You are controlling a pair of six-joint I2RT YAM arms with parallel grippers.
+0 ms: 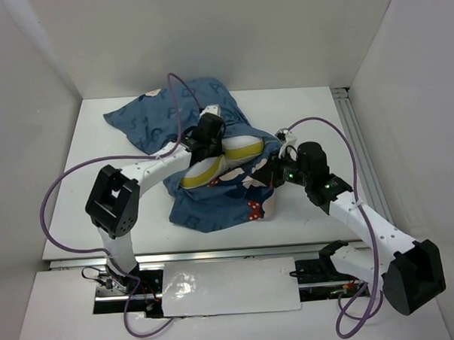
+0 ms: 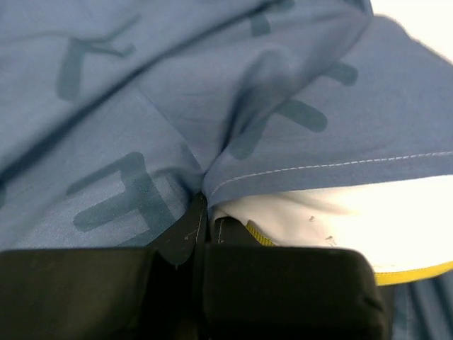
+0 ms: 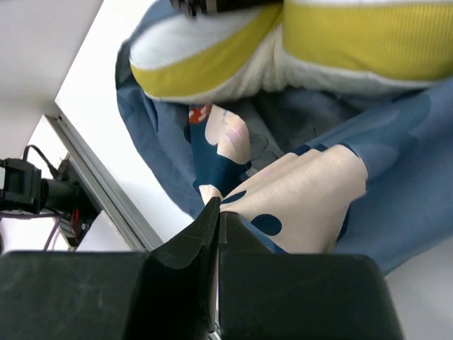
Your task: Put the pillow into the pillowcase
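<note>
The blue pillowcase [image 1: 213, 204] lies bunched in the middle of the table, with one part stretching to the back left. The cream pillow [image 1: 237, 151] with its yellow band sits partly inside the pillowcase's opening. My left gripper [image 1: 209, 132] is above the pillow. In the left wrist view it [image 2: 204, 212] is shut on the pillowcase's hem [image 2: 283, 106], right beside the pillow [image 2: 340, 216]. My right gripper [image 1: 276, 168] is at the pillowcase's right side. In the right wrist view it [image 3: 219, 212] is shut on a printed fold of the pillowcase [image 3: 297, 191], below the pillow [image 3: 212, 60].
White enclosure walls stand at the left, back and right. A metal rail [image 1: 216, 255] runs along the table's near edge and another [image 1: 358, 142] along its right side. Purple cables [image 1: 62, 185] loop from both arms.
</note>
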